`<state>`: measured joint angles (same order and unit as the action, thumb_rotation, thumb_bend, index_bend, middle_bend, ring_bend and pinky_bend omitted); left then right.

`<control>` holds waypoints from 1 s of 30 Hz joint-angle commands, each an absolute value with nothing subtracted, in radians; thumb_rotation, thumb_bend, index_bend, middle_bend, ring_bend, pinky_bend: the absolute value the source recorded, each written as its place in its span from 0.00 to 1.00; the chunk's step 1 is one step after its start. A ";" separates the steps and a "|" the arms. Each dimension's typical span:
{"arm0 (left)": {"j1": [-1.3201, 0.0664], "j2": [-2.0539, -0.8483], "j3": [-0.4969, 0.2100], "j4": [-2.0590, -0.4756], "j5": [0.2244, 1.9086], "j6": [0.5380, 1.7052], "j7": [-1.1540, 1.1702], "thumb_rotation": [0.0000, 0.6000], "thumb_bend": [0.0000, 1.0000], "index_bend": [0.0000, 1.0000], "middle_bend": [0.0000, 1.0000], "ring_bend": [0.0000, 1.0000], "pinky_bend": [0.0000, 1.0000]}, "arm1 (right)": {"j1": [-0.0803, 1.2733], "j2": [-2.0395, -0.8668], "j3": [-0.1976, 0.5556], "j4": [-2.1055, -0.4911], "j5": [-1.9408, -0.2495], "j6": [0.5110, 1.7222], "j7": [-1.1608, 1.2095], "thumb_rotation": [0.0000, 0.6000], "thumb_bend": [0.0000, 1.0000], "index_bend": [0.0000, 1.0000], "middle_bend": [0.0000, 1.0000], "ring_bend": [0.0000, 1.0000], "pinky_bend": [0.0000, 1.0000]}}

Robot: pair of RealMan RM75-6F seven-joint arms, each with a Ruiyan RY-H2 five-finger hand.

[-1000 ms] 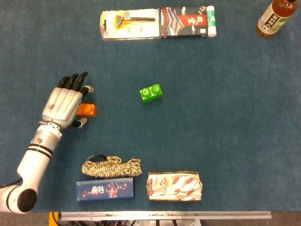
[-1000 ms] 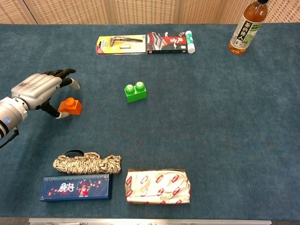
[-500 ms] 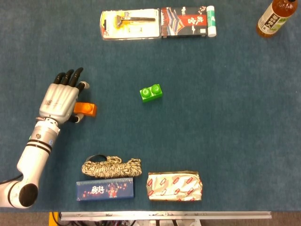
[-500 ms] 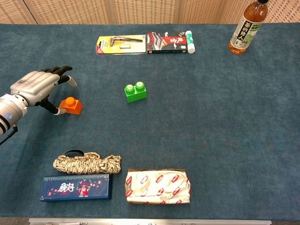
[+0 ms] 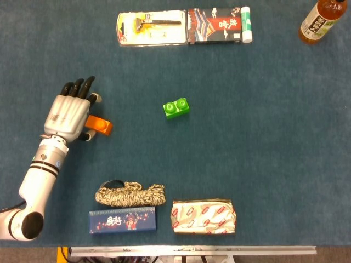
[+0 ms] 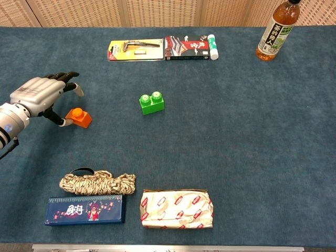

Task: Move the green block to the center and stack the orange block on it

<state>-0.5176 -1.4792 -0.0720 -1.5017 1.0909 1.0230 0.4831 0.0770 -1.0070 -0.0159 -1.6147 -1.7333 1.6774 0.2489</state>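
Note:
The green two-stud block (image 5: 176, 107) (image 6: 151, 103) stands alone on the blue cloth near the middle of the table. Far to its left lies the small orange block (image 5: 100, 125) (image 6: 79, 117), slightly turned. My left hand (image 5: 68, 112) (image 6: 39, 94) hovers just left of the orange block with its fingers spread and nothing in it. Its thumb tip sits close to the block's left side; whether they touch cannot be made out. The right hand shows in neither view.
A razor pack (image 5: 151, 28), a dark printed box (image 5: 214, 24) and a white tube (image 5: 245, 24) lie at the back. A tea bottle (image 6: 276, 30) stands back right. Near the front are a rope coil (image 5: 129, 194), a blue box (image 5: 122, 220) and a wrapped packet (image 5: 203, 216).
My left hand has drawn back to the left, off the orange block, which now shows fully and has turned a little. The green block has not moved.

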 commanded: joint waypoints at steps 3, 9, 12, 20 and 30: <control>-0.526 -1.476 -0.067 -1.510 1.090 1.012 0.485 1.00 0.18 0.30 0.00 0.00 0.09 | 0.075 -1.007 -0.014 -1.614 -1.734 1.676 0.251 1.00 0.28 0.30 0.20 0.00 0.02; -0.539 -1.485 -0.065 -1.503 1.075 1.003 0.504 1.00 0.18 0.32 0.00 0.00 0.09 | 0.075 -1.006 -0.011 -1.614 -1.734 1.670 0.253 1.00 0.28 0.30 0.20 0.00 0.02; -0.542 -1.487 -0.062 -1.505 1.073 1.003 0.511 1.00 0.18 0.34 0.00 0.00 0.09 | 0.075 -1.006 -0.009 -1.614 -1.732 1.667 0.254 1.00 0.28 0.30 0.20 0.00 0.02; -0.543 -1.484 -0.053 -1.516 1.084 1.012 0.505 1.00 0.18 0.37 0.00 0.00 0.09 | 0.074 -1.006 -0.006 -1.614 -1.732 1.660 0.254 1.00 0.28 0.30 0.20 0.00 0.02; -0.544 -1.486 -0.047 -1.503 1.094 1.011 0.485 1.00 0.23 0.40 0.00 0.00 0.11 | 0.076 -1.007 -0.003 -1.616 -1.730 1.649 0.252 1.00 0.28 0.30 0.20 0.00 0.02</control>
<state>-0.5440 -1.4861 -0.0473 -1.5026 1.0936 1.0108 0.4854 0.0760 -1.0070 -0.0031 -1.6155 -1.7298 1.6488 0.2524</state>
